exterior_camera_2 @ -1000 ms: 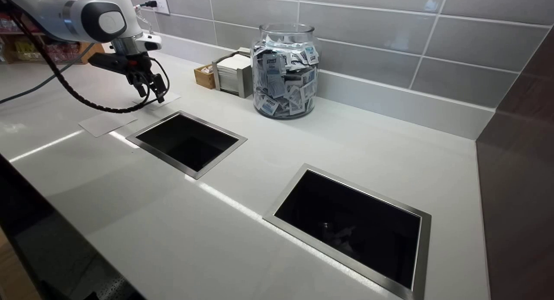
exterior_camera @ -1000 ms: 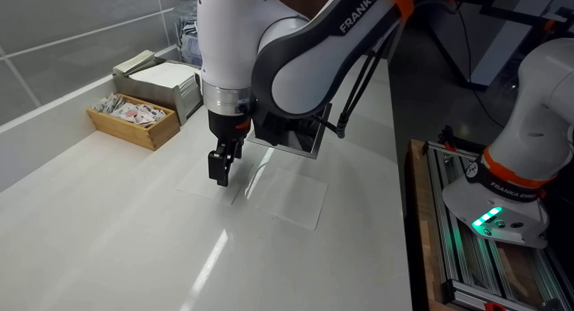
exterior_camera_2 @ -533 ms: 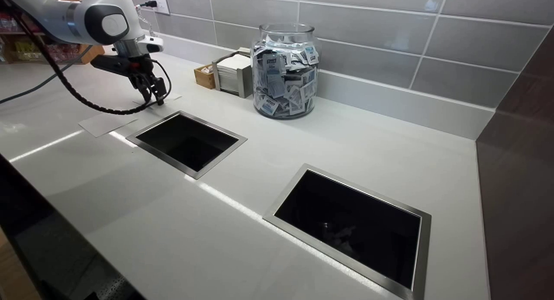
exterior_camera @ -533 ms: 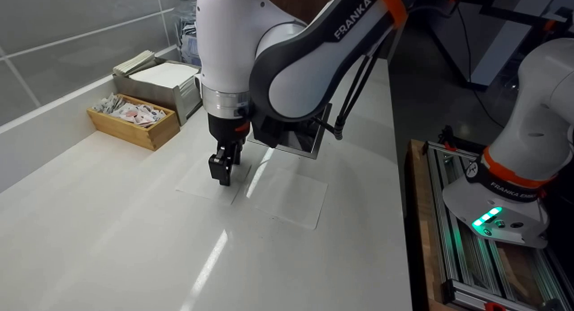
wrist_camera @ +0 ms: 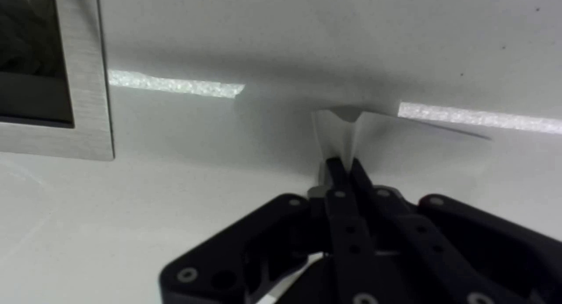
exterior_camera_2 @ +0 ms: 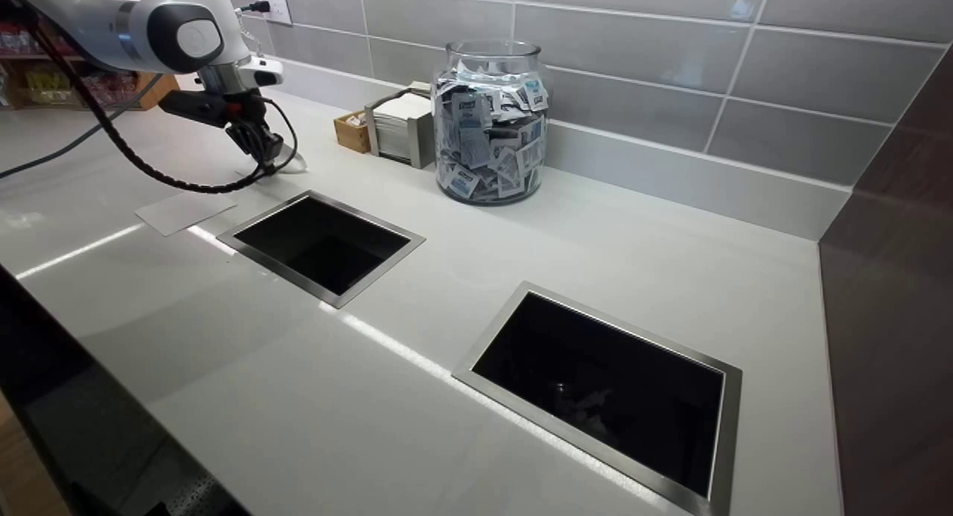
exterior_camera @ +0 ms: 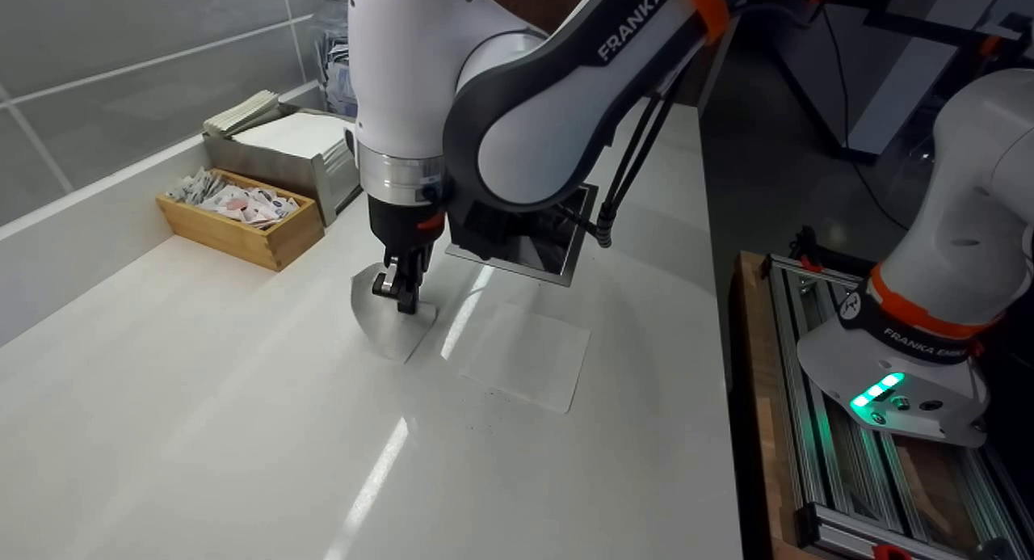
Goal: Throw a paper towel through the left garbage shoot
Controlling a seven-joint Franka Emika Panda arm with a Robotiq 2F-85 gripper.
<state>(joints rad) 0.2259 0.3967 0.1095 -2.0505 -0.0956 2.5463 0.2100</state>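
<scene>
A white paper towel (exterior_camera: 386, 327) is pinched by my gripper (wrist_camera: 346, 162), whose fingers have closed on a fold of it. In the wrist view the sheet puckers into a crease at the fingertips, and its far side curls upward in an exterior view. The gripper hangs low over the counter beside a steel-rimmed garbage chute (exterior_camera_2: 378, 270), the left one in that view. Its rim (wrist_camera: 85, 76) also shows at the wrist view's left. A like second paper towel (exterior_camera: 529, 358) lies flat on the counter, toward the counter's open edge.
Farther along the counter is another chute (exterior_camera_2: 584, 438). By the tiled wall stand a glass jar of packets (exterior_camera_2: 491, 144), a napkin holder (exterior_camera_2: 402, 129) and a wooden box of packets (exterior_camera: 275, 241). The arm's base (exterior_camera: 913, 342) stands beyond the counter edge.
The fingers came down onto the flat paper towel, then shut. The sheet has bunched and curled up around them, and the gripper has lowered slightly. The second towel has not moved.
</scene>
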